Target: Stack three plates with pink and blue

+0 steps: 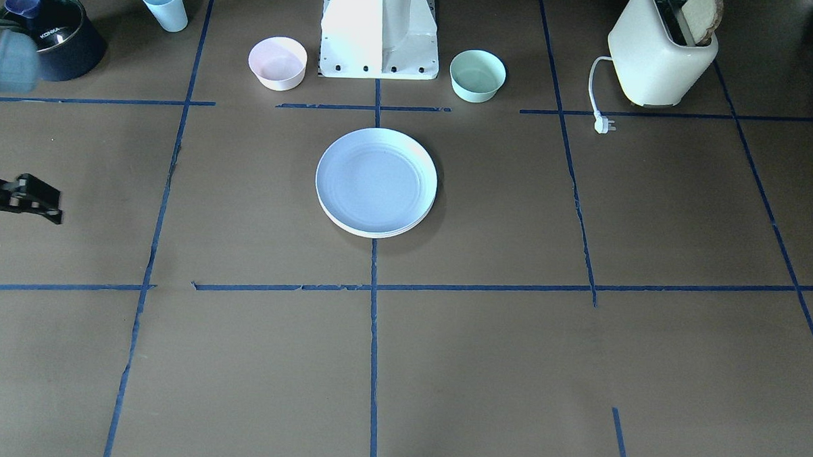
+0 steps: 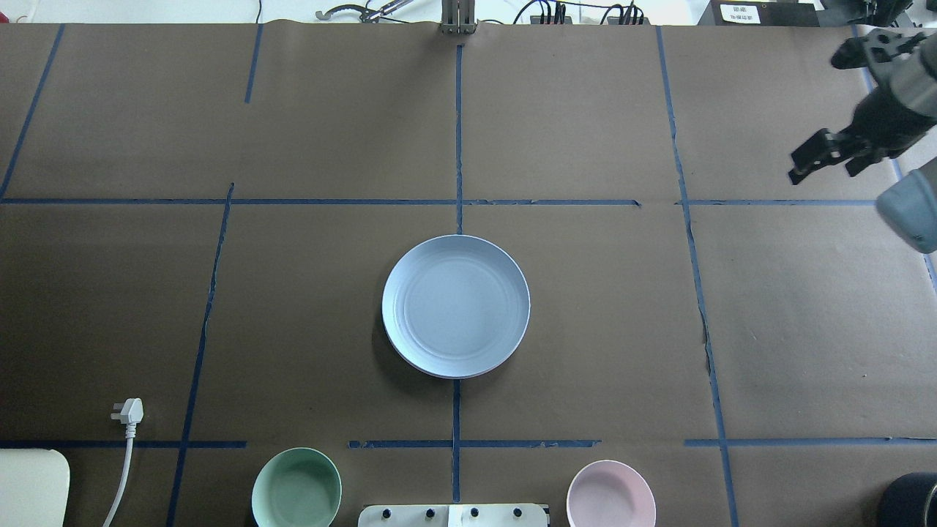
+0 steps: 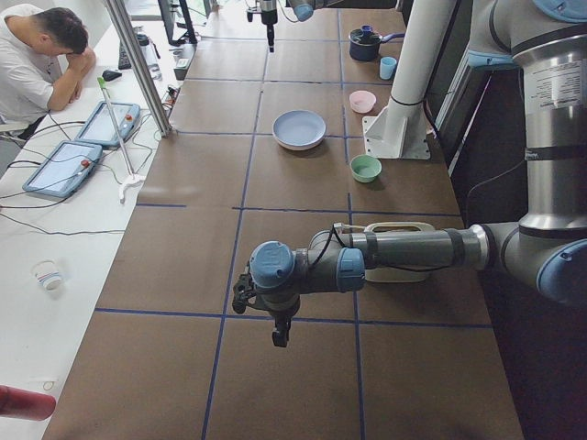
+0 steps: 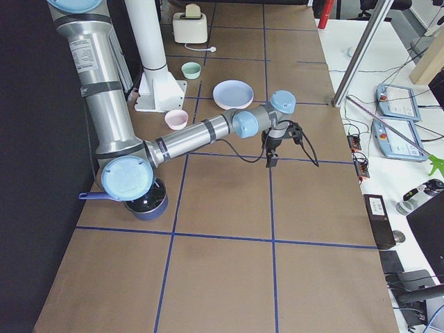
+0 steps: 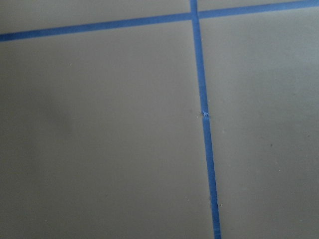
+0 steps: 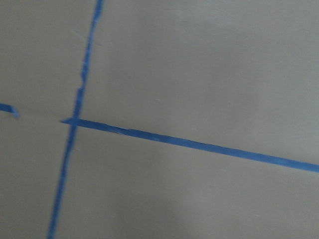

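One plate stack [image 3: 299, 129] at ctr of table [image 2: 219, 315], on the tape line [image 2: 459, 212]: blue plate [image 2: 455, 306] on top, pale rims [image 1: 379, 231] just showing under it, colours unclear. Right gripper [image 2: 823, 170] spread w/ nothing in it, up over table's far-right part, well apart from stack. Left gripper [image 3: 275, 332] pointing down over its own end; spread or pressed together, can't tell.

Pale blue plate [image 2: 455, 306] uppermost on centred, neat stack [image 1: 379, 233]
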Motion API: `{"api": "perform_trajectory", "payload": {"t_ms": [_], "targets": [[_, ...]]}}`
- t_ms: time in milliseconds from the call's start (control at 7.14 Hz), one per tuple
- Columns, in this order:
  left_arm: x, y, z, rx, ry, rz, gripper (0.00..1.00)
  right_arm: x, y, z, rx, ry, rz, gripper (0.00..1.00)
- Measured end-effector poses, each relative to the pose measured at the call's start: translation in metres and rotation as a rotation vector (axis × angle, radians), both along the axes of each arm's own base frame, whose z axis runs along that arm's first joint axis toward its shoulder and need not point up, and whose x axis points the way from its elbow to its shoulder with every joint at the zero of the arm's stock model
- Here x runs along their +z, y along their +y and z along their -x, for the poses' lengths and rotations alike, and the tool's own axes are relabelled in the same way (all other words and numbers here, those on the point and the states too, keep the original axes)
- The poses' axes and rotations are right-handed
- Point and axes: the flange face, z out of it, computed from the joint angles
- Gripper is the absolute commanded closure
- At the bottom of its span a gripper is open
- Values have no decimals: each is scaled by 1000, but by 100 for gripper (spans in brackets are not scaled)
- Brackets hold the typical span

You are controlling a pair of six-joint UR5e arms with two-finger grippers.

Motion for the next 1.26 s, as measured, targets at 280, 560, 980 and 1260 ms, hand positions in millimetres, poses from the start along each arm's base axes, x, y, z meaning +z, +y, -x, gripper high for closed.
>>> {"api": "perform_trajectory", "payload": {"t_ms": [280,560,980,1260], "targets": [[-3,0,0,0,-1,-6,0,90,48,-109,-34,25,-35,0],[-8,0,0,0,-1,-15,0,151,111,-165,2,35,21,0],[-4,5,0,0,0,-6,0,169,134,-175,21,39,61,0],[-2,8,0,0,0,-1,0,170,135,-175,23,39,64,0]]}}
